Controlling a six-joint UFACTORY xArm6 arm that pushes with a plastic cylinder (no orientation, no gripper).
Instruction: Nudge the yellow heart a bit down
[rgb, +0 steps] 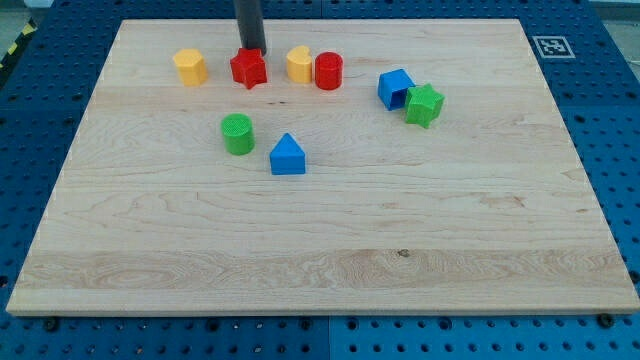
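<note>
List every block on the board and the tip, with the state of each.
my tip: at the red star's top edge, seemingly touching
red star: flat, between the two yellow blocks
yellow hexagon: alone, leftmost
yellow heart: close beside the red cylinder
red cylinder: upright
blue block: touching the green star
green star: flat
green cylinder: upright, alone
blue triangle block: alone

surround: blue pegboard (60, 30) (holes in a grid) | surface: pale wooden board (330, 240) — evenly lit

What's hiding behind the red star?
My tip stands right behind the red star, toward the view's top. The star hides nothing else I can see, just the wooden board.
</note>
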